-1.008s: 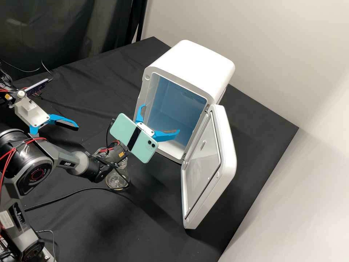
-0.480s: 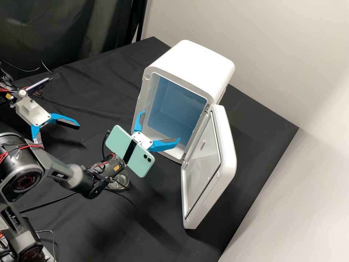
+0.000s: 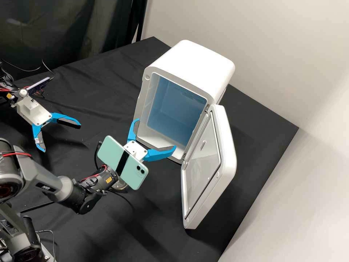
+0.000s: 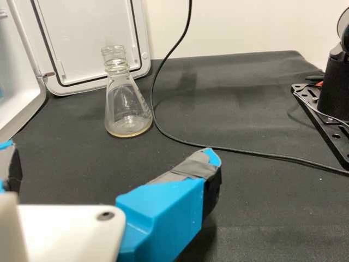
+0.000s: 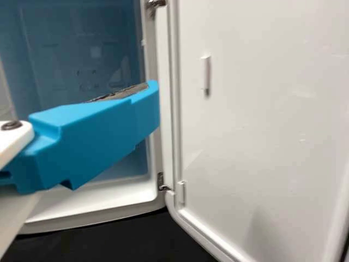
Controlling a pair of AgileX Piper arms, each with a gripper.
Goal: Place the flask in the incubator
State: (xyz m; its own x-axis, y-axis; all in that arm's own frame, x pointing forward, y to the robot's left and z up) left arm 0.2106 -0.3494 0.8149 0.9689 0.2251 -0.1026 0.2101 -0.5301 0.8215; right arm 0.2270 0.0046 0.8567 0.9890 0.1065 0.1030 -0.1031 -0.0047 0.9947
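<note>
Empty flask upright on bench, open incubator bare inside, left fingers and right fingers spread apart

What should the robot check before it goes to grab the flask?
1. Incubator door open: ok.
2. Flask upright on the bench: ok.
3. Right gripper open, holding nothing: ok.
4. Left gripper open, holding nothing: ok.
5. Cable well away from the flask: not ok, it runs close beside the base.
6. Cable would snag a grab: cannot tell.
</note>
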